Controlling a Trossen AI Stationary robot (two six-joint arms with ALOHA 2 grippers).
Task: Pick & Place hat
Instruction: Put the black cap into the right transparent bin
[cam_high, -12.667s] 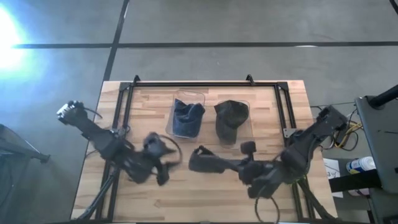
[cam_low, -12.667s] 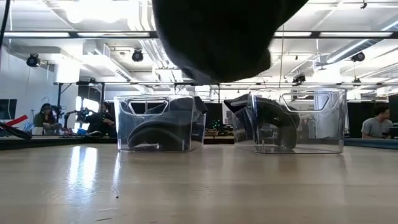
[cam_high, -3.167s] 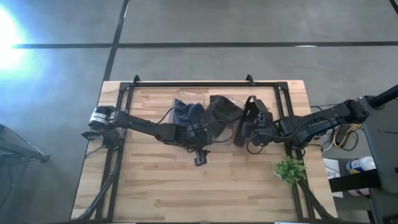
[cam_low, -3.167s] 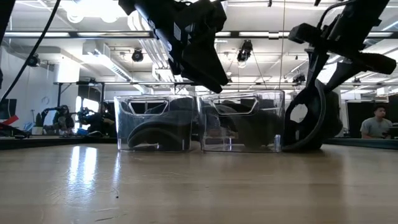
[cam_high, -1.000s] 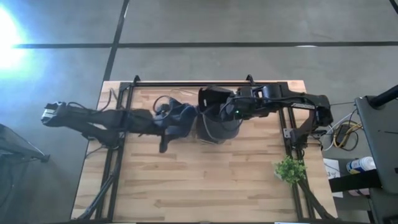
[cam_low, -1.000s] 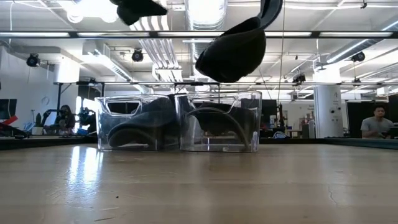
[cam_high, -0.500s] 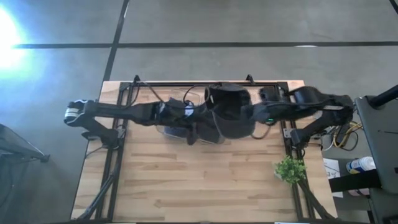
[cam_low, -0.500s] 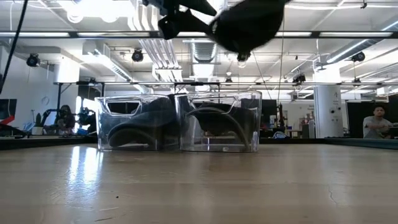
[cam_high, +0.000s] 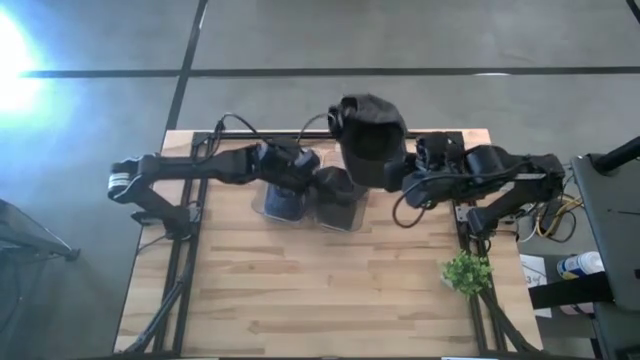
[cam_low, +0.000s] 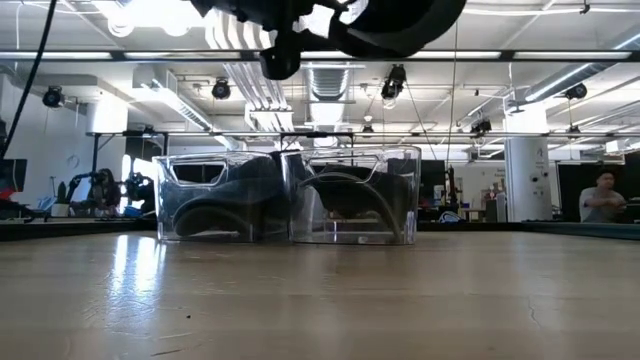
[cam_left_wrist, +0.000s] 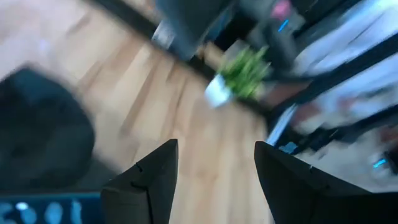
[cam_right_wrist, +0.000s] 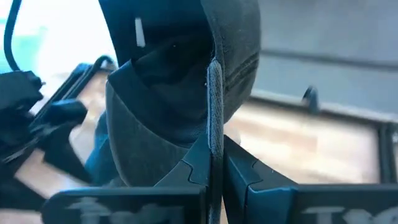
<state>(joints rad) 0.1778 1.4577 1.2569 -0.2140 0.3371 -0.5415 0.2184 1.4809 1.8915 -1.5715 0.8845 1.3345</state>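
A dark cap (cam_high: 370, 140) hangs in the air over the table's far edge, held by my right gripper (cam_right_wrist: 214, 165), which is shut on it; in the low view the cap (cam_low: 400, 22) shows at the very top. Two clear bins (cam_low: 215, 195) (cam_low: 350, 195) stand side by side on the table, each with a dark hat lying inside. My left gripper (cam_left_wrist: 217, 180) is open and hovers above the left bin (cam_high: 283, 195), touching nothing. My right gripper pinches the cap's rim edge (cam_right_wrist: 214, 106) between its two fingers, coming from the table's right side. The edge runs along the line between the fingers, and the cap's hollow inside faces the wrist camera. The cap is lifted clear, well above the bins.
A small green plant (cam_high: 465, 270) stands at the table's right edge. A black frame rail (cam_high: 320, 133) runs along the far edge. Bare wood lies in front of the bins toward the near edge. People sit in the room beyond the table.
My right gripper has carried the cap upward and toward the table's far edge, away from above the right bin. My left gripper has shifted slightly rightward and toward the far edge above the left bin. The bins have shifted leftward and closer together.
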